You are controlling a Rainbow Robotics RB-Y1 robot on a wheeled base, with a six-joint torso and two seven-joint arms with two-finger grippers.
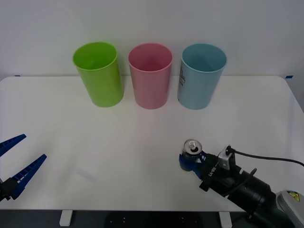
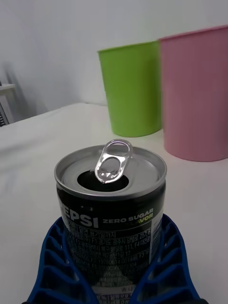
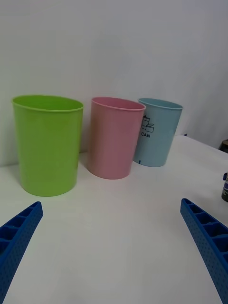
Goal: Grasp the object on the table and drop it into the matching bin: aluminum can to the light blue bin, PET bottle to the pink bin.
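R pincer (image 1: 189, 161) pinching aluminum can (image 2: 111, 199); wrist cam reads Pepsi label. L pincer (image 1: 16, 161) spread, idle.

A lime green bin (image 1: 98, 73) is standing upright at the far side, leftmost of the row of three, its open mouth facing up. Behind it a plain pale wall (image 1: 152, 19) is rising.

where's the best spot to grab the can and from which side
Grip the aluminum can around its round side wall, below the rim, coming in level from the robot's side. It is held upright above the table with the tab raised on top, so a top grip looks poor. The right tool already has its fingers on both sides there.
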